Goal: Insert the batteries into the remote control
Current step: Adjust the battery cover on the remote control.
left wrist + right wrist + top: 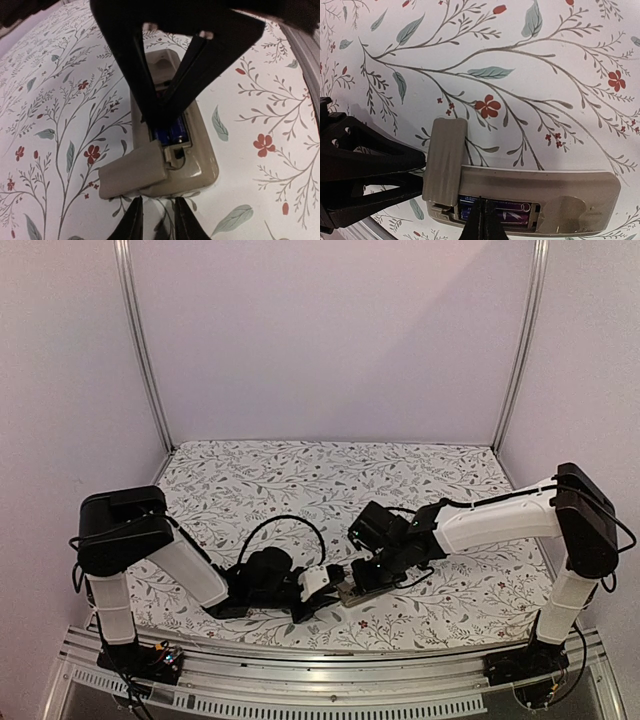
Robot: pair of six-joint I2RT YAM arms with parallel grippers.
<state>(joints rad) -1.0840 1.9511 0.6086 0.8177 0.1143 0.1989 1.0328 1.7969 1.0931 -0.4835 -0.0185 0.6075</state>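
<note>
The remote control lies back-up on the floral cloth, its grey-tan back showing and its compartment uncovered. Two blue-purple batteries lie side by side inside it. The loose cover rests askew over the compartment's near end. My right gripper is shut, its tips pressed down onto the batteries; from the left wrist it looms as a black wedge. My left gripper stands just short of the remote's end, narrowly open, only cloth between its fingers. From above, both grippers meet at the remote.
The floral cloth covers the table. Metal frame posts stand at the back corners against lilac walls. A metal rail runs along the near edge by the arm bases. A black cable loops over the left arm.
</note>
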